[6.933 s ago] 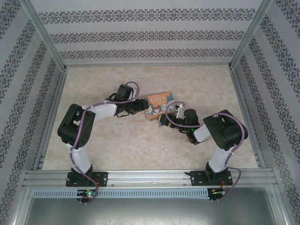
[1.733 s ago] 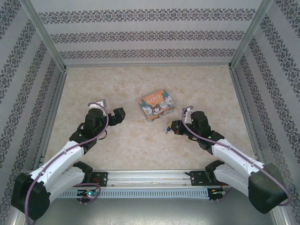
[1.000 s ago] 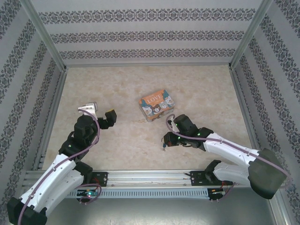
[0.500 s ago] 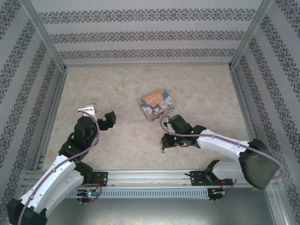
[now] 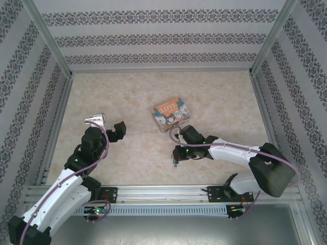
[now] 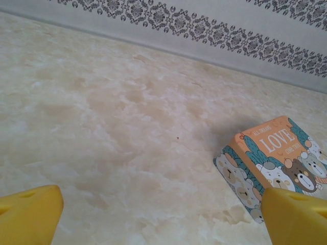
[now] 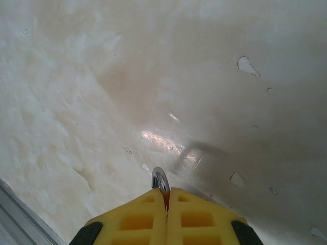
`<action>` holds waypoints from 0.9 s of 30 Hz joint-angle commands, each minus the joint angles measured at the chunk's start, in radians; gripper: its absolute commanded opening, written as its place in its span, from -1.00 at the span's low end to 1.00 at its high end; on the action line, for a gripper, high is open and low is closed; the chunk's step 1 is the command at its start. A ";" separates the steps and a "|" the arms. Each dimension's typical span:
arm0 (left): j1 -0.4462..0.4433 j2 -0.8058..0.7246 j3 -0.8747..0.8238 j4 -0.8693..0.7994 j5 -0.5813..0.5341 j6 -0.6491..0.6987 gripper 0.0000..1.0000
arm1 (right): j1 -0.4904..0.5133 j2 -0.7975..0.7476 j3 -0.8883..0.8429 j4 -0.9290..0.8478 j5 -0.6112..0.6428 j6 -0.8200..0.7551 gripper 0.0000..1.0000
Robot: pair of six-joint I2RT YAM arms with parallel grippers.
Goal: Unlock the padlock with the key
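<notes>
My right gripper (image 5: 176,159) hovers low over the table in front of the tin, fingers pressed together. In the right wrist view a small silvery curved loop (image 7: 159,179) sticks out from between the shut yellow fingers (image 7: 133,214). It looks like the key's ring, and the rest of the key is hidden between the pads. My left gripper (image 5: 108,124) is pulled back at the left of the table. It stands wide open with nothing between its fingers (image 6: 28,212).
The orange-and-blue "LOVE" tin (image 5: 171,116) (image 6: 276,163) lies closed at mid table, just beyond the right gripper. Patterned walls enclose the marble-look table (image 5: 219,97) on three sides. A metal rail (image 5: 163,191) runs along the front edge.
The right gripper has slid a little to the left in front of the tin, and is now shut. The left arm has risen and pulled back, opening wide.
</notes>
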 commanded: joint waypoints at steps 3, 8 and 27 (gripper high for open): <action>0.015 -0.010 -0.011 -0.012 -0.019 0.003 0.99 | 0.006 0.025 0.018 0.025 -0.012 0.008 -1.00; 0.015 -0.011 -0.012 -0.013 -0.020 -0.002 0.99 | 0.005 0.043 0.010 0.035 -0.010 0.009 -1.00; 0.015 0.008 0.019 -0.008 -0.014 0.000 0.99 | -0.008 -0.038 -0.012 0.010 0.062 0.026 -0.67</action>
